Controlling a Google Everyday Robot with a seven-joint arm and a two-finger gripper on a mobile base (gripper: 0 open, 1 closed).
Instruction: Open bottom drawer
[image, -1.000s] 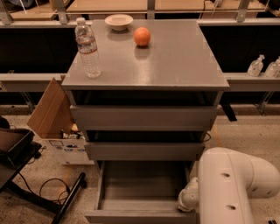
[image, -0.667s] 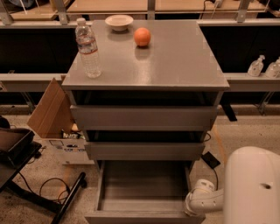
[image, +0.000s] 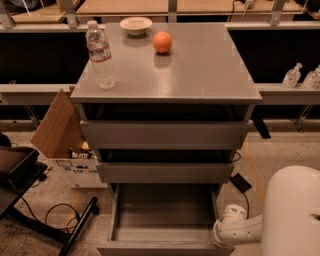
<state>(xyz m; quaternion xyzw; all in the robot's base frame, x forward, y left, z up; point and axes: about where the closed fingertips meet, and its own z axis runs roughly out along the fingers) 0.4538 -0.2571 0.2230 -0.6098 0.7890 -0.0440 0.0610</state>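
The bottom drawer (image: 165, 215) of the grey cabinet (image: 200, 75) is pulled out toward me. Its empty grey box interior shows, and its front panel (image: 160, 248) lies at the lower edge of the view. The middle drawer front (image: 165, 172) and the top drawer front (image: 165, 135) stand slightly out above it. My white arm (image: 292, 215) comes in from the lower right. The gripper (image: 220, 239) is at the end of the arm, beside the drawer's right front corner, and is mostly hidden by the wrist.
On the cabinet top stand a water bottle (image: 100, 55), an orange (image: 162, 42) and a small white bowl (image: 136, 25). A cardboard box (image: 62, 135) sits on the floor at the left. A black stand with cables (image: 30, 200) is at the lower left. Bottles (image: 292, 76) stand on a ledge at the right.
My arm has swung to the right, and its large white body now sits further from the drawer. The bottom drawer stays pulled out.
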